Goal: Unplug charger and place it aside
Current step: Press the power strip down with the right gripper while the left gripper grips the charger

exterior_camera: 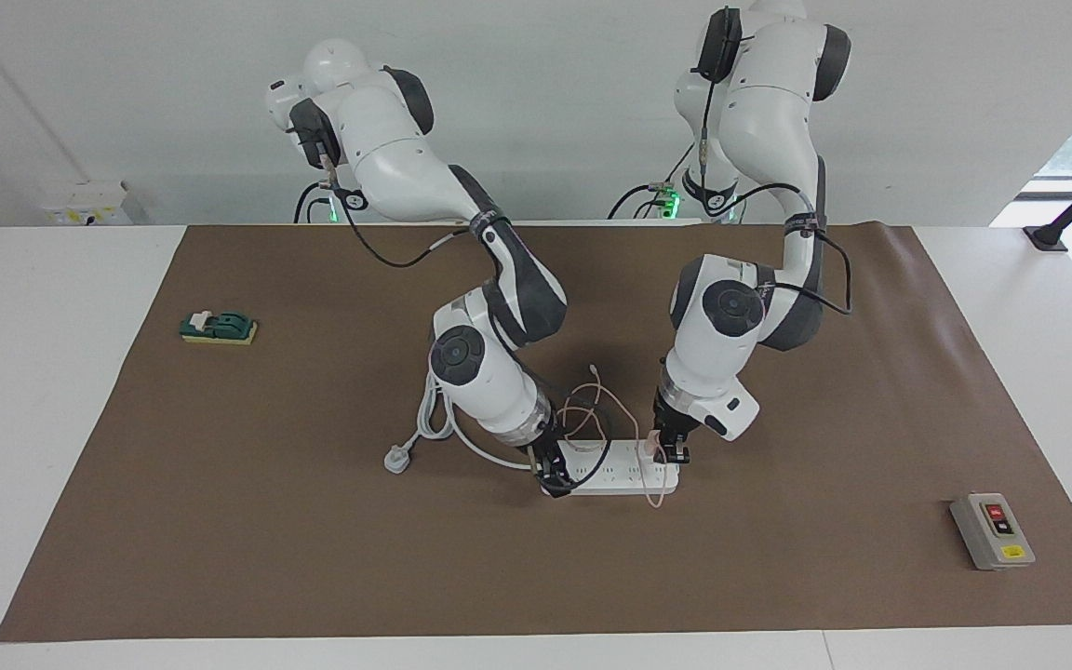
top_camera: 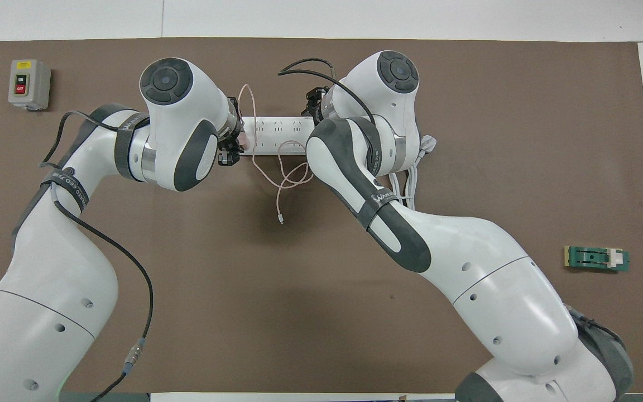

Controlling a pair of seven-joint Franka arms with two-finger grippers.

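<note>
Mid-frame, the left gripper [exterior_camera: 671,454] hides most of the charger [exterior_camera: 651,449] – fingers closed on it; the right gripper [exterior_camera: 550,476] presses the power strip [exterior_camera: 624,476], fingers wide open.

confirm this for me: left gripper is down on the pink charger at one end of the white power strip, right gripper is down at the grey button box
One error: the right gripper is down at the white power strip's other end, as the facing view shows. The grey button box sits untouched toward the left arm's end. The left gripper is at the pink charger.
</note>
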